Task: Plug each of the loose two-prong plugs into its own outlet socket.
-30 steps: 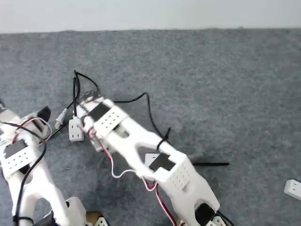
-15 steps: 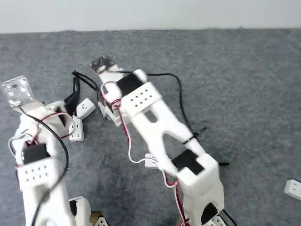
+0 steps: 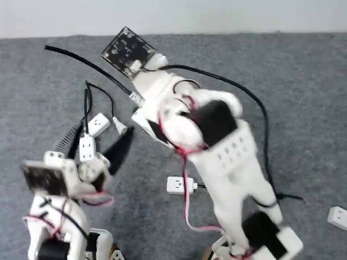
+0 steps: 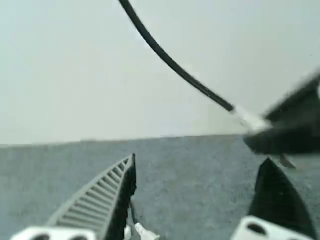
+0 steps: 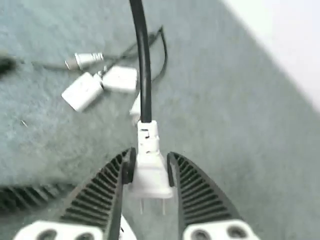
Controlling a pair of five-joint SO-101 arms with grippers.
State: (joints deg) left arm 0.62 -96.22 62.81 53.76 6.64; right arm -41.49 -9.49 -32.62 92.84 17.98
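Gripping the small white two-prong plug (image 5: pixel 149 177) by its flat sides, your right gripper (image 5: pixel 150 161) is clenched on the plastic body. Both thin metal prongs poke out free of the pads. The plug hangs above the grey carpeted table (image 3: pixel 303 97), and its thick black cord (image 5: pixel 142 65) runs away from it over a cluster of white parts.

Your left gripper (image 4: pixel 197 161) is released, with its jaws spread wide. From above, a white rectangular outlet socket block (image 3: pixel 87 149) lies between its fingers; they do not touch it. A second white socket block (image 3: pixel 98 124) sits just beside the first, with another loose white plug (image 3: pixel 119 129) near it.

Expect the held plug to be light, hard and smooth, so it may pivot in the pads. The cord looks stiff and will likely tug sideways. Keep your hold on the body, never on the prongs, which would bend if pushed in askew. The socket block is probably light enough to slide on the carpet, so brace it by its long sides.
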